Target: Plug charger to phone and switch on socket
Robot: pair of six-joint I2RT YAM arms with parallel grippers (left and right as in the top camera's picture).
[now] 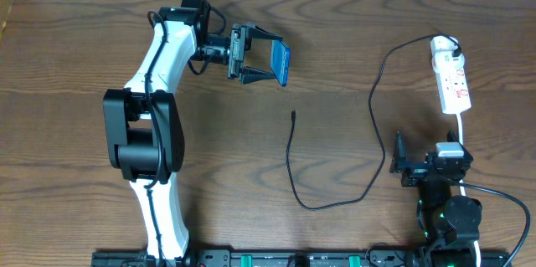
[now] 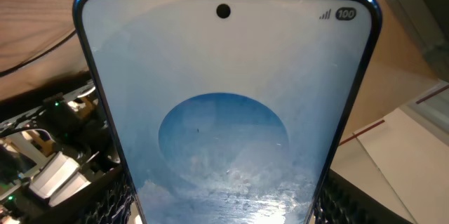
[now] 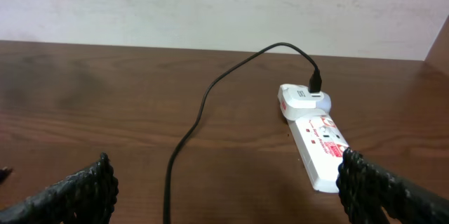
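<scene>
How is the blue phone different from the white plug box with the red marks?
The slim blue-screened phone is held above the wooden table in the left gripper; the long white power strip lies flat on it. The thin black cable joins the power strip's end, but its loose tip lies apart from the phone. Both are narrow rectangles.

The left arm [image 1: 157,59] stretches far from its base, wrist turned rightward, with the left claw [image 1: 273,63] clamped on the phone [image 1: 282,64]. The right arm [image 1: 450,210] sits folded by its base, its right claw [image 1: 399,159] spread wide and holding nothing.
</scene>
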